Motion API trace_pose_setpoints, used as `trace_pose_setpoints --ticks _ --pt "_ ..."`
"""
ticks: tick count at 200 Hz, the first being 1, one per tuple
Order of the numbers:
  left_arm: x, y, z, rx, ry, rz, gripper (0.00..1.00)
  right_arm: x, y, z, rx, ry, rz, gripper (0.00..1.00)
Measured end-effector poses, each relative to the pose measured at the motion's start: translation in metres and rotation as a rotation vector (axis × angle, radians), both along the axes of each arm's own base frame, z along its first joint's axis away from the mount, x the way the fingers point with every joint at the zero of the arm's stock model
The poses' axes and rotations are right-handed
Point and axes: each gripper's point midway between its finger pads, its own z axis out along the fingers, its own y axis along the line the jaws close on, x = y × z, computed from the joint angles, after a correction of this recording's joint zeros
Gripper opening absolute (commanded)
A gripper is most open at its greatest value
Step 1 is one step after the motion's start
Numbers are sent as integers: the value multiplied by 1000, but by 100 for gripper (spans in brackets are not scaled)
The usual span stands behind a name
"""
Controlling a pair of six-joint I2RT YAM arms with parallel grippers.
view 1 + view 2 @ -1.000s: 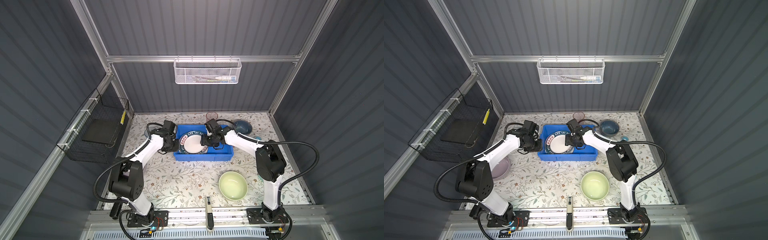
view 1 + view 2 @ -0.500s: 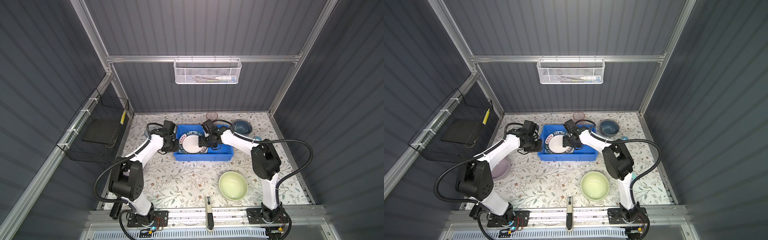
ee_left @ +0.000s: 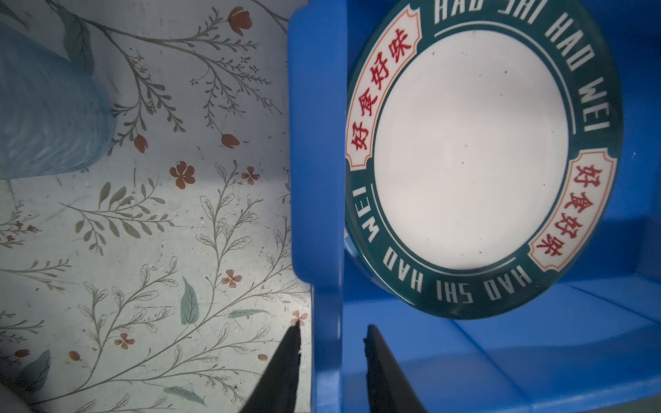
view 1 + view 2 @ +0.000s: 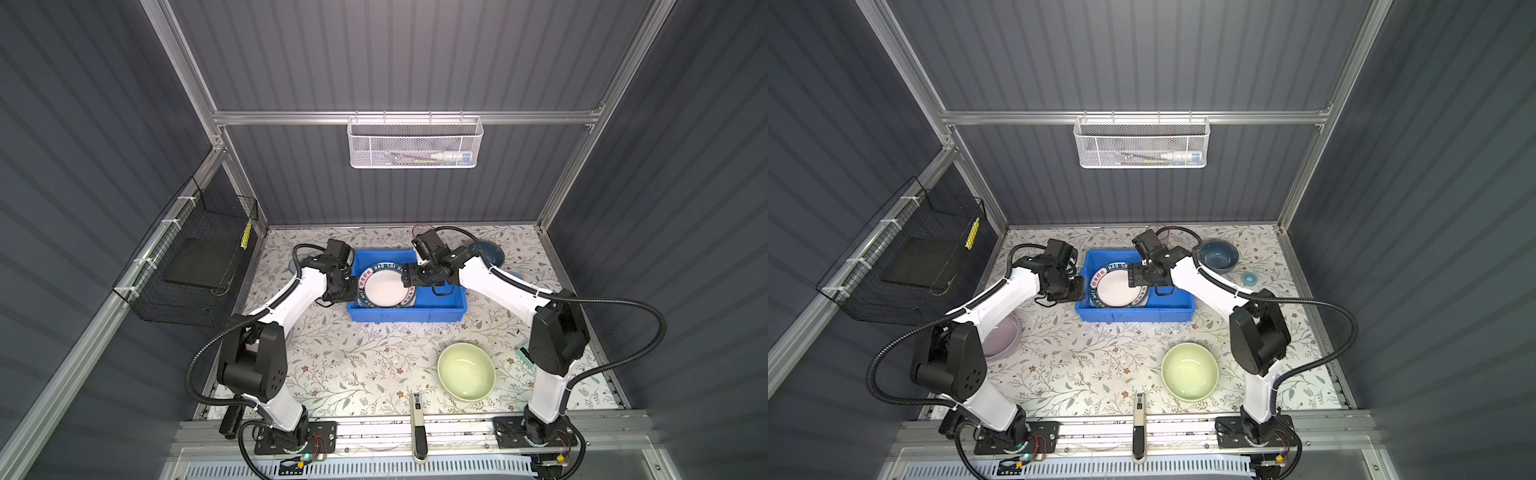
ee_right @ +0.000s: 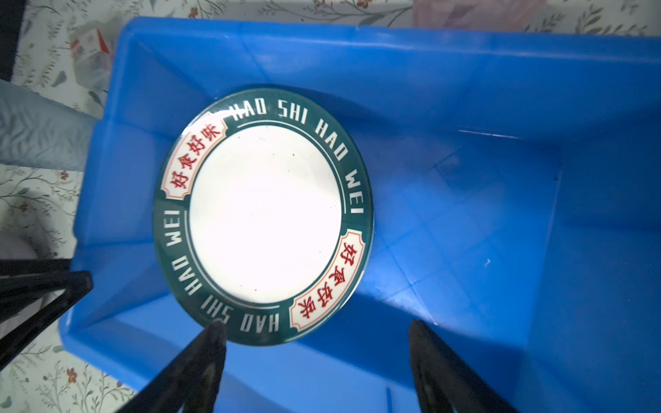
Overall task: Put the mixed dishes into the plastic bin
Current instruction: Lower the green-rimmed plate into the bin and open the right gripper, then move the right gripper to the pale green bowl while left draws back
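Since a second ago the right pincer point(image 4: 409, 277) has risen over the bright blue rectangular plastic bin point(image 4: 407, 318), staying above the right-hand edge of the round white plate with the green lettered rim point(image 4: 385, 287), and its jaws have spread wider; the plate lies where it lay. In the right wrist view that pincer point(image 5: 314, 327) stands wide open, holding nothing: one black fingertip point(image 5: 214, 330) hangs over the plate's green rim, its mate over bare bin floor. Whether the first touches the plate I cannot tell. The plate point(image 4: 1116, 286) lies face up inside the bin, at its left end in both top views, its edge close against the end wall.

The left pincer point(image 3: 332, 329) straddles that end wall: one finger is outside over the flower-printed surface point(image 3: 161, 232), one inside the bin, each with a thin gap to the plastic, so it is open and grips nothing. A translucent blue tumbler point(image 3: 46, 118) rests on the surface outside that wall, apart from it.

A pale green bowl point(image 4: 466, 377) sits upright near the front of the surface, well apart from the bin. A grey-blue bowl point(image 4: 1219, 256) sits behind the bin's right end, with a small teal tape roll point(image 4: 1249, 278) near it. A translucent pink tumbler point(image 4: 1156, 229) stands behind the bin, partly hidden by the right arm, and a lilac bowl point(image 4: 1003, 336) shows beneath the left arm.
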Motion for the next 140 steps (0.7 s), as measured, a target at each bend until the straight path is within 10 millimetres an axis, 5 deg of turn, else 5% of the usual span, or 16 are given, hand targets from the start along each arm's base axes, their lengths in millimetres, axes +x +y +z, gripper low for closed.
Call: trace_pose_setpoints --ticks 60,95,140 --pt "-5 -1 19 -27 -30 -5 50 -49 -45 5 -40 9 20 83" --pt "-10 -4 49 -72 -90 -10 62 -95 -92 -3 -95 42 2 84" --pt "-19 0 72 -86 -138 -4 67 -128 -157 -24 -114 98 -127 79"
